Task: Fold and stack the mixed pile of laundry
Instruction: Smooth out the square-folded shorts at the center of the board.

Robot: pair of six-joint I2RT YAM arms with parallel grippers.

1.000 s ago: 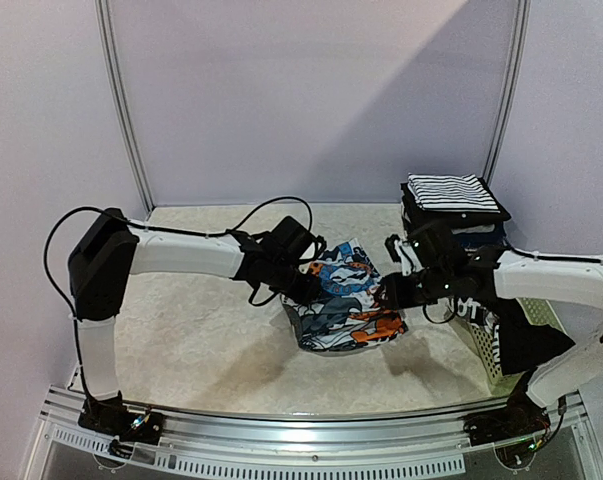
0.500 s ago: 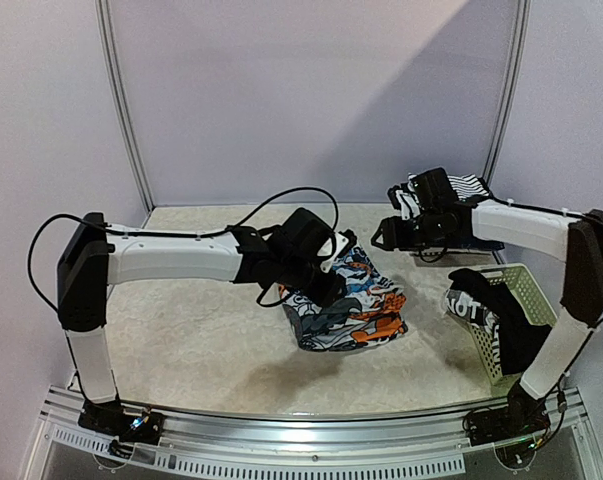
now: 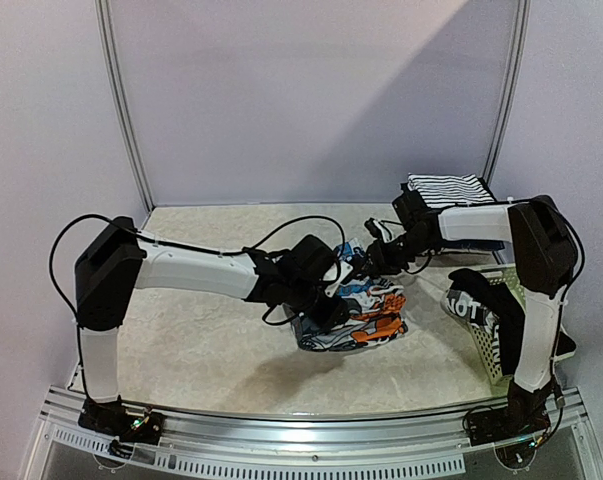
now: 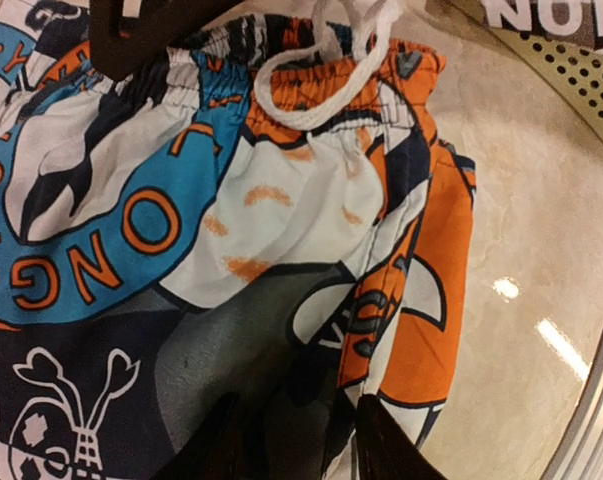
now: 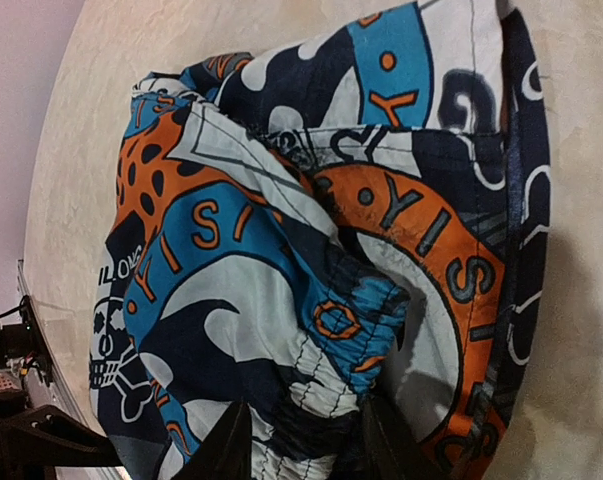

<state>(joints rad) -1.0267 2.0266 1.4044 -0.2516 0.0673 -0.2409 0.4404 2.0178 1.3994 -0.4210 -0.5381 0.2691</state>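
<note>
Honestly, I can't tell if left gripper (image 4: 301,440) or twelve-o'clock right gripper (image 5: 306,440) clamps the shorts (image 3: 366,310); slipping could unfold them.

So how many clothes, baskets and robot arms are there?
Clothes: 3 (shorts, striped one, black one; more may hide under the striped one)
Basket: 1
Arms: 2 (left arm, right arm)
Total: 6

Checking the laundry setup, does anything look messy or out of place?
Yes. The printed shorts lie bunched and crooked in the middle. A black garment hangs over the basket rim, half out, while the striped garment sits neatly folded behind.
</note>
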